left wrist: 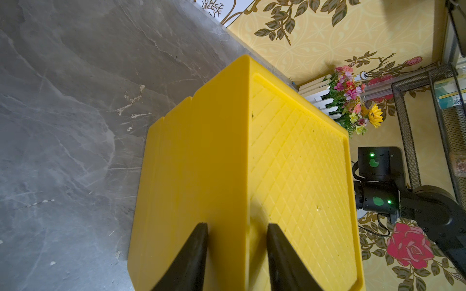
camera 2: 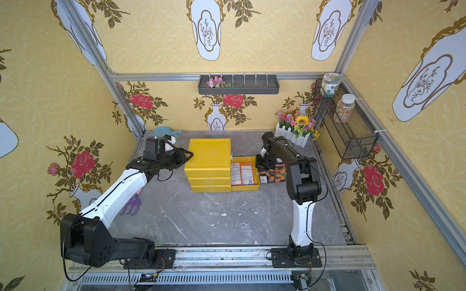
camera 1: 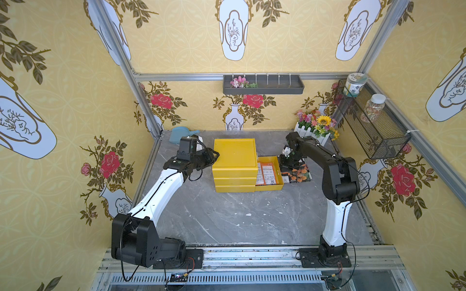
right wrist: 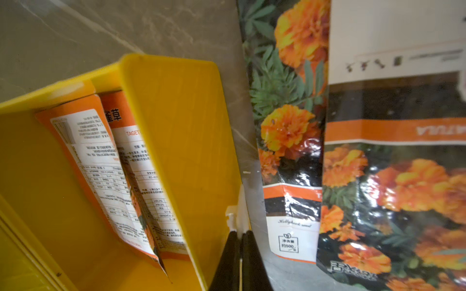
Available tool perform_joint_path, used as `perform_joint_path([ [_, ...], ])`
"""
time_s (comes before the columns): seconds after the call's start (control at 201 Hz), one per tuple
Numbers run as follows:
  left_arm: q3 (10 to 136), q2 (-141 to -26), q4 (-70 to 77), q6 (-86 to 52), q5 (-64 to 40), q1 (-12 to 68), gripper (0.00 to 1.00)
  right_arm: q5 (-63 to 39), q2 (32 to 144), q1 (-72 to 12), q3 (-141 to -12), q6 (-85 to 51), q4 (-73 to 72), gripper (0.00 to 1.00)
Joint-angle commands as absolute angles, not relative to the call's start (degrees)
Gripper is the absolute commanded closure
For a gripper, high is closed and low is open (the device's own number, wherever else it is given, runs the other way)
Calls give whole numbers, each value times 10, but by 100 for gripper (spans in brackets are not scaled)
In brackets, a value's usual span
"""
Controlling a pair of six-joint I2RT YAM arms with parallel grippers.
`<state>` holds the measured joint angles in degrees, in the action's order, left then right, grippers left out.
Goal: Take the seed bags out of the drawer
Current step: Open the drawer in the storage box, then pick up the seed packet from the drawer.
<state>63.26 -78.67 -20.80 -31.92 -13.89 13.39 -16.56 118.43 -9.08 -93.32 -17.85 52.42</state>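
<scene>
In a top view, two seed bags (camera 1: pixel 266 173) lie text-up in the open drawer (camera 1: pixel 278 161). Two more bags (camera 1: pixel 299 175) lie on the table (camera 1: pixel 239 214) beside it, with the right gripper (camera 1: pixel 283 163) at the drawer's front.

Left wrist: the left gripper (left wrist: pixel 237 228), jaws narrowly parted, straddles the top edge of the cabinet (left wrist: pixel 201 163).

Right wrist: the jaws are pinched on the drawer's white tab (right wrist: pixel 233 216), with bags on either side.

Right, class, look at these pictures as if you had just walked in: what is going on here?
A two-armed robot is emptying a yellow drawer unit. The left gripper, jaws apart, braces the unit's top edge. The right gripper is shut at the white tab on the front of the pulled-out drawer. Two orange-flower seed bags lie on the table beside it; two other seed bags are in the drawer, text side up.
</scene>
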Motion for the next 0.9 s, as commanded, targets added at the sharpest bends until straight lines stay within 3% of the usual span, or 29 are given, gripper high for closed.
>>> perform_joint_path([
  [0.0,627,-797,-287,-316,-131,134,57,-137,1183,-88,-941,-177,530,79],
  [0.219,633,-804,-283,-320,-133,134,57,-118,1169,-79,-952,-175,543,63],
  [0.652,643,-818,-279,-323,-135,134,57,-156,1144,-85,-984,-179,553,60],
  [0.896,641,-819,-276,-324,-136,134,57,-211,1163,-139,-993,-191,540,60],
])
